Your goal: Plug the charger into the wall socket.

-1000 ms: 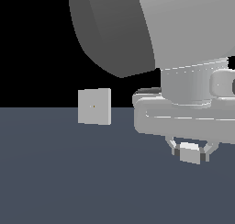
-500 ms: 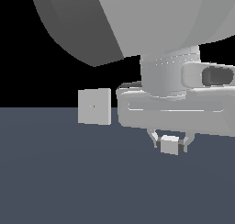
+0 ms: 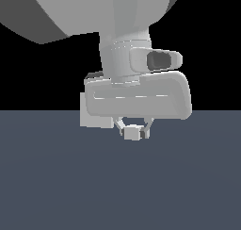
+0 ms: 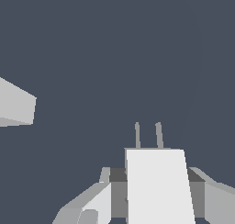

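Observation:
My gripper (image 3: 133, 130) is shut on the charger (image 3: 133, 132), a small light-grey block held just above the dark floor. In the wrist view the charger (image 4: 158, 186) shows a white face with two thin prongs pointing away from my fingers (image 4: 87, 209). The wall socket (image 3: 89, 115) is a light-grey upright plate, mostly hidden behind my hand in the exterior view, only its lower left part showing. In the wrist view a corner of the wall socket (image 4: 16, 106) stands apart from the prongs, off to one side.
The dark blue-grey floor (image 3: 120, 186) stretches under everything. My arm's large grey body (image 3: 94, 12) fills the upper part of the exterior view.
My arm has carried the charger toward the exterior view's left, and my hand now covers most of the wall socket. The grip on the charger is unchanged.

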`<state>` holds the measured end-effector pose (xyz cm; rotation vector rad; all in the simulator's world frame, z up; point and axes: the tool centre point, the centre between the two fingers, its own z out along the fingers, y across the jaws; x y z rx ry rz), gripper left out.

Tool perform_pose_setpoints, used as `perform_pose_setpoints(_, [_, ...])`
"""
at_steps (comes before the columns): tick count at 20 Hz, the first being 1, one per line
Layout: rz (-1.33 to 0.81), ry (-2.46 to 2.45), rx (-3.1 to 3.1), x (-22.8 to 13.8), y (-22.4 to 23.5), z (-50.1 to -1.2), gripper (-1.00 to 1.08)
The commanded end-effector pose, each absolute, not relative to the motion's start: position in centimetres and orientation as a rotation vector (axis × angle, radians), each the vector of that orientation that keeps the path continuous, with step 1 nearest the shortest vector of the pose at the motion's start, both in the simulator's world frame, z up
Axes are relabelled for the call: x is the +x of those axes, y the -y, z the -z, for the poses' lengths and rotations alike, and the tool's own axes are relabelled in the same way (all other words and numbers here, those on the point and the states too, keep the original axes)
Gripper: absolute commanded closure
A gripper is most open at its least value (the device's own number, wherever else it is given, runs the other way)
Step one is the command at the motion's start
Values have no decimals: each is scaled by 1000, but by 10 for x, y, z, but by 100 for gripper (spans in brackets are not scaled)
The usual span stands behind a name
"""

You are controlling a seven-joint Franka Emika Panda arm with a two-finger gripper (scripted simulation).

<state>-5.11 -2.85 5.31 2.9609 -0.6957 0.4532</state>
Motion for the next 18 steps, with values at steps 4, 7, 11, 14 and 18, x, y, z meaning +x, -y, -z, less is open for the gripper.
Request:
perform_pose_setpoints(4, [-456,653,2974,-43,-20,-71,108])
perform_pose_setpoints(7, [-457,633,2980,-39,-43,-80,108])
perform_pose_setpoints(11, [-457,609,2986,-35,-68,-89,108])
perform_pose_setpoints(14, [-458,595,2990,-33,-83,-95,108])
perform_pose_setpoints(18, [-458,584,2993,-31,-95,-99,108])
